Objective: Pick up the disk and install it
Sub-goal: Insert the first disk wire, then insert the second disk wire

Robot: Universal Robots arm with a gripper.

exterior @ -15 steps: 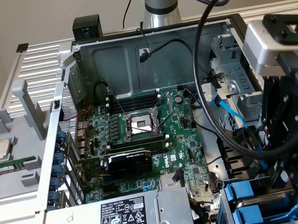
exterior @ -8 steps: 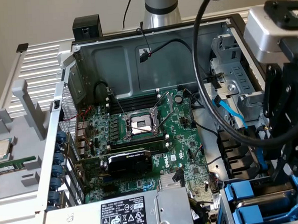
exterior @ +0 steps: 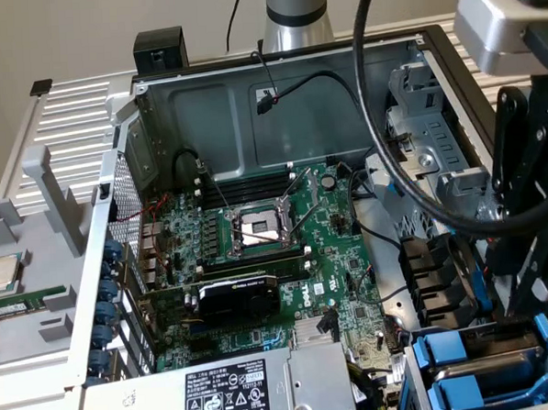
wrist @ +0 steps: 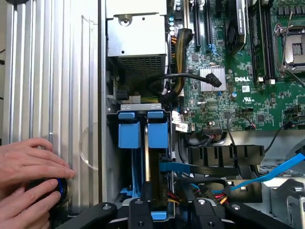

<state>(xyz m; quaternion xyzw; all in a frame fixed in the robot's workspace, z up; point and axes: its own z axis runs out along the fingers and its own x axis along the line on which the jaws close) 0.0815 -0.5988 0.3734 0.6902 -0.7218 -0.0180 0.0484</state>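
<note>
One disk (wrist: 155, 186) in hand | step: install, judged mid-insertion | end effector (wrist: 164, 210) pinching the disk edge-on beside two blue carriers (wrist: 143, 134) in the drive bay (exterior: 420, 367), exterior view's lower right | move likely calls for: square alignment, straight push.

I see a plain beige wall (exterior: 81, 31) upper left of the exterior view; ribbed grey table (exterior: 76, 105) below, even light.

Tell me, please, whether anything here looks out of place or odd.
A person's hands rest on the ribbed metal beside the case, near the gripper, odd in a robot's workspace. The CPU socket stands open and empty, and a loose chip lies outside the case.
</note>
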